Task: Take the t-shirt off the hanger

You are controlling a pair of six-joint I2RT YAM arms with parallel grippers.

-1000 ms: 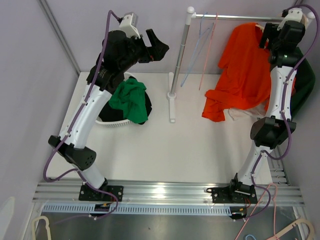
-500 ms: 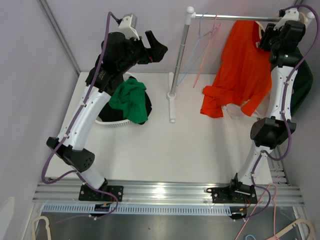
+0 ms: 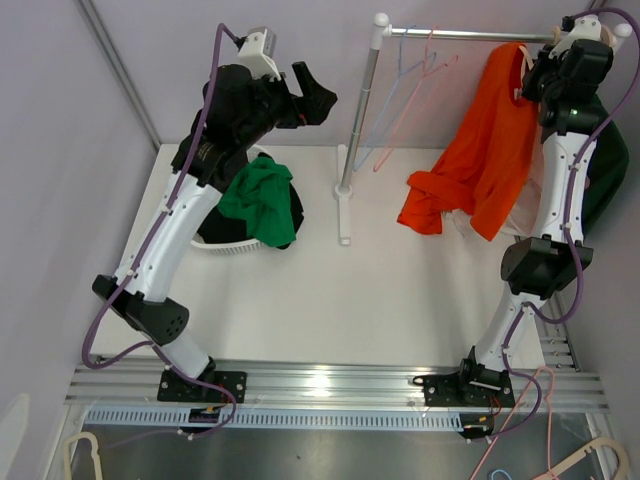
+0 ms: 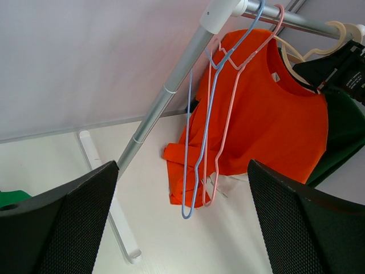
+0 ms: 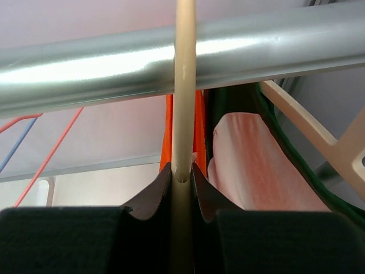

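Note:
An orange t-shirt (image 3: 490, 150) hangs from a cream hanger (image 5: 183, 85) on the silver rail (image 3: 470, 35) at the back right. Its lower hem is bunched on the table. High at the rail, my right gripper (image 3: 537, 75) is shut on the hanger's neck. In the right wrist view the brown pads (image 5: 161, 188) press both sides of the cream stem just under the rail (image 5: 256, 54). My left gripper (image 3: 318, 95) is raised left of the rack's pole, open and holding nothing. Its wrist view shows the t-shirt (image 4: 268, 125) ahead between the fingers (image 4: 57, 228).
Empty blue and pink wire hangers (image 3: 400, 110) swing on the rail near the upright pole (image 3: 360, 110). A dark green garment (image 3: 605, 150) hangs on a second cream hanger right of the orange one. A white basket (image 3: 225, 250) holding green cloth (image 3: 255, 195) stands at the left.
My right gripper has closed onto the hanger's neck. The orange t-shirt has swung and turned narrower toward the right, and the empty wire hangers have swung. The left arm is still.

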